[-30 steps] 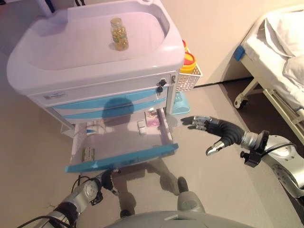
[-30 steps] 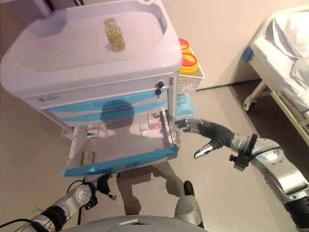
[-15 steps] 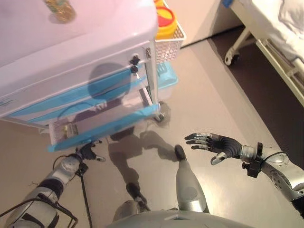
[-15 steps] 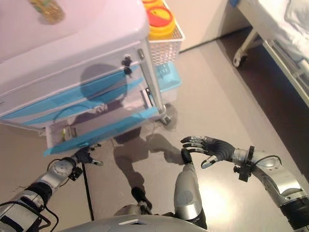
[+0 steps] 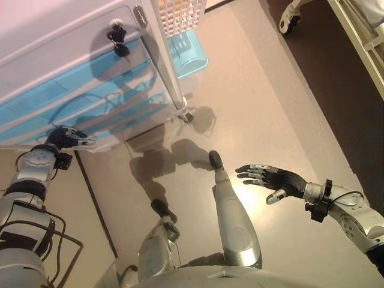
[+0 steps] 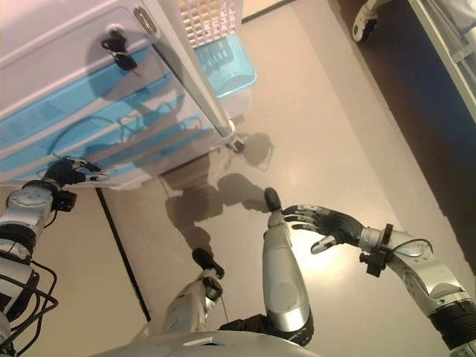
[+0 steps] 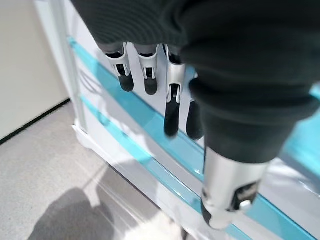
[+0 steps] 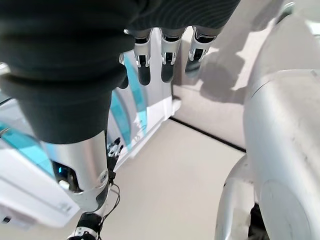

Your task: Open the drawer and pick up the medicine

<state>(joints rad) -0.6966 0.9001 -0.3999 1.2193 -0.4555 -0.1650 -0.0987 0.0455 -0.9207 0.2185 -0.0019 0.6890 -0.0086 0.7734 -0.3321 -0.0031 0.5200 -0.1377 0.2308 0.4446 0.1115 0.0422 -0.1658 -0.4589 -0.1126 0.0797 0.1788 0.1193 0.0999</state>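
Legible text, labels, numbers, signs: none on the cart's drawer fronts [image 5: 72,90] or elsewhere in any view.

At upper left the cart [image 5: 72,54] looks like smooth, glossy white plastic with shiny blue drawer fronts [image 5: 66,90], a white plastic mesh basket [image 5: 177,13] beside it, above a smooth, faintly reflective beige floor [image 5: 264,108].

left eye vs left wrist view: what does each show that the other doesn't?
Left eye only: the right hand open over the floor, the white mesh basket, the light-blue bin under it, the keys in the cart's lock, a bed caster.
Left wrist only: the left hand's fingers close up, relaxed, holding nothing.
Both: the left hand at the white cart's blue-fronted drawers.
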